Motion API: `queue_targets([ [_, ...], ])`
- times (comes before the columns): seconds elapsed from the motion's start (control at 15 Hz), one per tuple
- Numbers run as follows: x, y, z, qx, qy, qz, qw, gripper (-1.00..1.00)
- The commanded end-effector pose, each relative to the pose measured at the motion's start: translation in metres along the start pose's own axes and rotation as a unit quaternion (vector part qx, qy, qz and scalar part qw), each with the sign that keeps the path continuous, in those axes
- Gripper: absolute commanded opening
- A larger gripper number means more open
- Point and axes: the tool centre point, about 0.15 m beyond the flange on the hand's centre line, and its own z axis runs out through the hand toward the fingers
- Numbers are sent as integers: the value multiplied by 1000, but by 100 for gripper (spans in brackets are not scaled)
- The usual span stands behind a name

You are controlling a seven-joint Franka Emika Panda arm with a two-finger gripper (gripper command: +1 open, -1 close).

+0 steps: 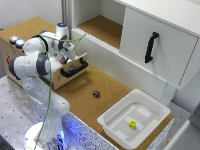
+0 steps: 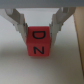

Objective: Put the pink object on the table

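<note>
**Inspector A:** What was the gripper's condition?

**Inspector B:** In the wrist view both fingers were closed against opposite sides of the pink object, a pinkish-red block with the dark letters "D" and "N" on the two faces towards the camera. The jaws were open only as wide as the block and gripped it firmly. A pale, blurred surface lay behind it; I could not tell what that was.

**Inspector A:** And in the exterior view?

**Inspector B:** The arm was bent over a wooden drawer with a black handle, which stood pulled out at about 10 o'clock in that picture. The gripper sat at the drawer's opening. The block itself was too small and too hidden there to make out.

**Inspector A:** The table?

**Inspector B:** The brown cork table ran past the drawer. A small dark speckled object lay on it near the picture's centre. At about 5 o'clock stood a white tray with a yellow cube inside. A white cabinet with a black handle occupied the 2 o'clock area
</note>
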Motion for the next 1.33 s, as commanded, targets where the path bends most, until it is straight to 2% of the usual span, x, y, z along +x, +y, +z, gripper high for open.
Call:
queue_targets([
  [0.0, 1, 25, -81, -50, 63, 29, 996, -100],
  [0.13, 3, 44, -102, -53, 79, 45, 994, -100],
  [0.4, 0, 93, -120, -47, 86, 97, 990, -100],
  [1.07, -16, 209, -119, -31, 82, 119, 989, -100],
  [1.27, -22, 239, -109, -28, 70, 112, 991, -100],
])
